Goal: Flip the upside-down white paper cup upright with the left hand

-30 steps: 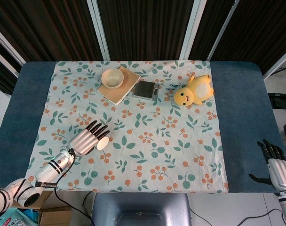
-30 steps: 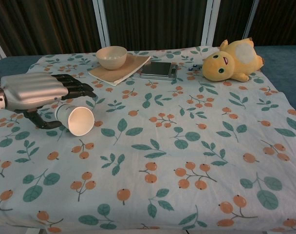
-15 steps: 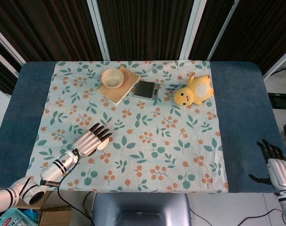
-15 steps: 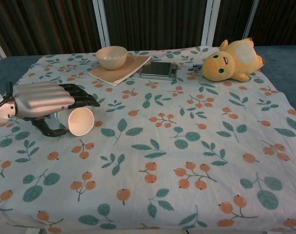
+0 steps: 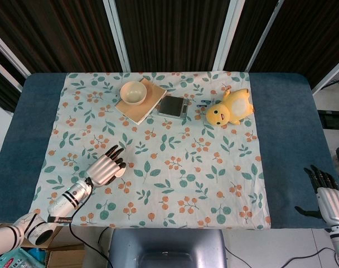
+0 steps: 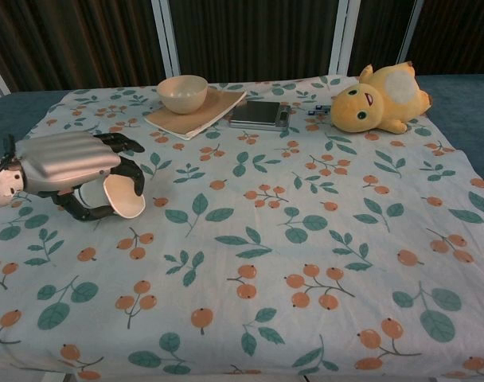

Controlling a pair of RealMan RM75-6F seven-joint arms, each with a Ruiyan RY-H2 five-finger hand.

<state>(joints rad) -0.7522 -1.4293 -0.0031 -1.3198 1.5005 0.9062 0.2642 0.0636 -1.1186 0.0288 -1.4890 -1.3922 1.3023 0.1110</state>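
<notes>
The white paper cup [image 6: 122,196] is tilted with its open mouth facing right and toward the camera, held just above the flowered cloth. My left hand [image 6: 71,167] grips it, fingers curled over its top and the thumb beneath. In the head view my left hand [image 5: 105,166] covers most of the cup [image 5: 120,170], of which only a sliver shows. My right hand [image 5: 328,196] is held above the table's right front corner with fingers apart, holding nothing.
A beige bowl [image 6: 182,93] sits on a wooden board [image 6: 214,107] at the back left. A grey scale [image 6: 259,114] lies beside it. A yellow plush duck [image 6: 379,99] lies at the back right. The flowered cloth [image 6: 290,239] covers the table's middle.
My left hand's fingers have curled tighter around the cup, and the cup has turned so its mouth tips further up and less of it shows.
</notes>
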